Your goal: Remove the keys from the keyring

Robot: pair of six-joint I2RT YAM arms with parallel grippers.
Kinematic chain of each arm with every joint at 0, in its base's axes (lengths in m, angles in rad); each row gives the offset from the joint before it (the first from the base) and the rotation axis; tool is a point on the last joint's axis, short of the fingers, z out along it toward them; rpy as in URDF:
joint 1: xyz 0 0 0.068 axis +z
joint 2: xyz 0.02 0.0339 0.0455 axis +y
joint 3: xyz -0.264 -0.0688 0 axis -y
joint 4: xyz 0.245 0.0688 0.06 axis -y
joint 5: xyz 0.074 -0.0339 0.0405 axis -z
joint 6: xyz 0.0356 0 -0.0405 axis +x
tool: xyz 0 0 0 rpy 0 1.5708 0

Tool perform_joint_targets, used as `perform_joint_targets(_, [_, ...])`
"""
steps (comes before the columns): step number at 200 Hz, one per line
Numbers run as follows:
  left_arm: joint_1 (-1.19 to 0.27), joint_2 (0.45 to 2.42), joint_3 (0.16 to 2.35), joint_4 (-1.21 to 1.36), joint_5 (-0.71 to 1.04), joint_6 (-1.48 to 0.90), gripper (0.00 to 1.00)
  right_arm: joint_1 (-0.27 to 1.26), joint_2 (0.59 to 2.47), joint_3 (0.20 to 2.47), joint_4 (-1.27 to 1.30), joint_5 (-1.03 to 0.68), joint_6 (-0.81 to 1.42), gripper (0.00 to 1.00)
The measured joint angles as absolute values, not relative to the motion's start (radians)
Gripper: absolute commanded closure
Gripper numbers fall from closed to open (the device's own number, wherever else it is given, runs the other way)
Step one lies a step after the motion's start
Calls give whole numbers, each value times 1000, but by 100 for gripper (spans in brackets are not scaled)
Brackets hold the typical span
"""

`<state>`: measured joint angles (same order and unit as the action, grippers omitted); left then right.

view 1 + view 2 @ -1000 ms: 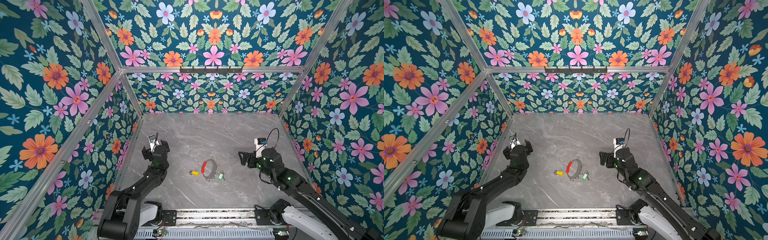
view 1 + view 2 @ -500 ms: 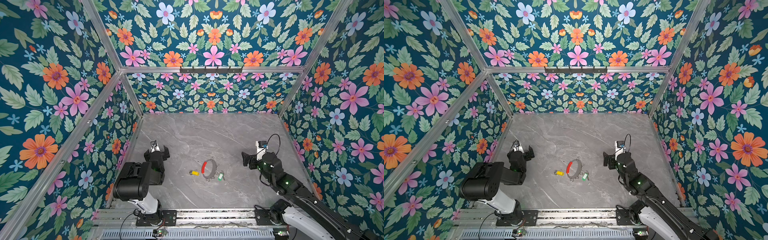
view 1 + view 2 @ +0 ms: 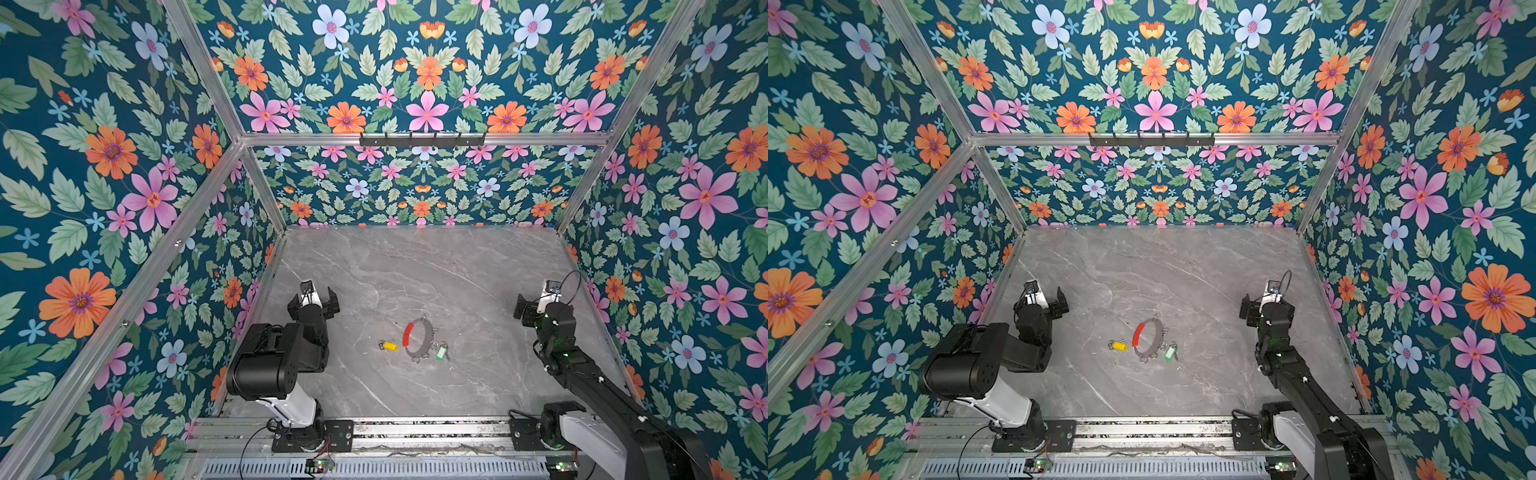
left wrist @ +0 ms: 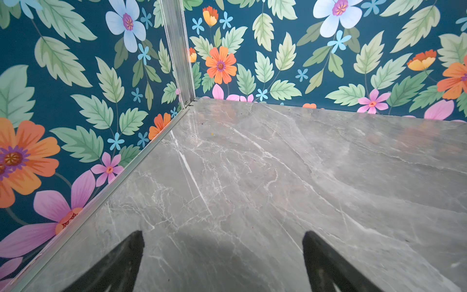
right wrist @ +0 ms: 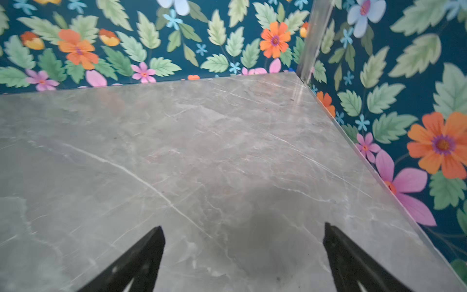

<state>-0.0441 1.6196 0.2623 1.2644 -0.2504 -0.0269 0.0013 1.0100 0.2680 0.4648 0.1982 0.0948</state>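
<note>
The keyring (image 3: 408,334) (image 3: 1138,336), a thin grey hoop with a red sleeve, lies flat near the front middle of the marble table, with small silver split rings along it. The yellow key (image 3: 390,345) (image 3: 1120,346) lies just left of the hoop. At the hoop's lower right edge is the green key (image 3: 441,353) (image 3: 1168,353). Whether either key hangs on the hoop I cannot tell. My left gripper (image 3: 313,302) (image 3: 1040,303) (image 4: 223,233) is open and empty, well left of the keys. My right gripper (image 3: 536,309) (image 3: 1262,311) (image 5: 243,227) is open and empty, far to their right. Both wrist views show only bare marble between the fingers.
Floral walls with aluminium posts close in the table (image 3: 415,270) on the left, back and right. A black hook rack (image 3: 422,140) hangs on the back wall. The arms' bases sit on a metal rail (image 3: 415,432) along the front edge.
The left arm has folded up over its base, its gripper staying in about the same spot. The right gripper has drawn back to the right, away from the keyring. The keys and hoop have not moved.
</note>
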Motion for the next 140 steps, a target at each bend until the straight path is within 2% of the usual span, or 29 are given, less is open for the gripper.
perform_joint_targets(33, [-44,1620,262,1271,-251,-27,0,-57,1195,265,624,78,102,1])
perform_joint_targets(78, [-44,1620,262,1271,-251,-27,0,-62,1423,273,826,29,101,1])
perform_joint_targets(140, [-44,1624,268,1270,-250,-27,0,-61,1437,298,874,7,99,1])
